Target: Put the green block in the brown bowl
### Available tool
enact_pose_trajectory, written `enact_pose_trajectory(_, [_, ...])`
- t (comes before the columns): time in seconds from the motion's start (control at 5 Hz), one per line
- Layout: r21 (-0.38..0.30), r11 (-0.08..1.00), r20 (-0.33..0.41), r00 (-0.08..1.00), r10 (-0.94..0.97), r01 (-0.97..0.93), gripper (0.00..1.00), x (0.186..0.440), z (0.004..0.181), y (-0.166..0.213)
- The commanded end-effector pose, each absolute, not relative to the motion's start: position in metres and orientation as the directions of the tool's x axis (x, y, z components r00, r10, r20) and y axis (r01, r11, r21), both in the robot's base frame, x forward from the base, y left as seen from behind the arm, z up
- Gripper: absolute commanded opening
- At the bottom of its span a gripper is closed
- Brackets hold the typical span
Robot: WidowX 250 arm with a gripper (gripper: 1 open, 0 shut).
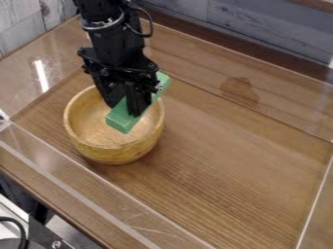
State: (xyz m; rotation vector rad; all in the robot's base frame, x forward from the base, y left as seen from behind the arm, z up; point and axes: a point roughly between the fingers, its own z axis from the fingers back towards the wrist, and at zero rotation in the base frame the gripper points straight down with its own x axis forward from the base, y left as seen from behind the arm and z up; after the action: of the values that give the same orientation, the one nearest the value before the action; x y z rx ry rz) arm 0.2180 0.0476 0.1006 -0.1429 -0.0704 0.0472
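The brown bowl [92, 144], round and light tan with thick wooden walls, sits at the left of the table. Above its right half stands my black gripper [124, 101], pointing down and shut on the green block [125, 118]. The bright green bar hangs tilted, its lower end inside the bowl's opening near the bottom and its upper end poking out past the fingers over the bowl's right rim. Whether the lower end touches the bowl's floor I cannot tell.
The table top [235, 156] is dark brown wood with a shiny surface, enclosed by clear plastic walls [39, 146] along the front and left. A grey plank wall [247, 29] runs behind.
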Motion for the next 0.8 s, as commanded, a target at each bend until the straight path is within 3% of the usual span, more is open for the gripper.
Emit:
enact_pose_trajectory(0.0, [-0.137, 0.990, 0.108, 0.993, 0.056, -0.041, 0.00, 0.2209, 0.1115, 0.0484])
enact_pose_trajectory(0.6, [-0.148, 0.988, 0.114, 0.992, 0.059, -0.041, 0.00, 0.2201, 0.1152, 0.0461])
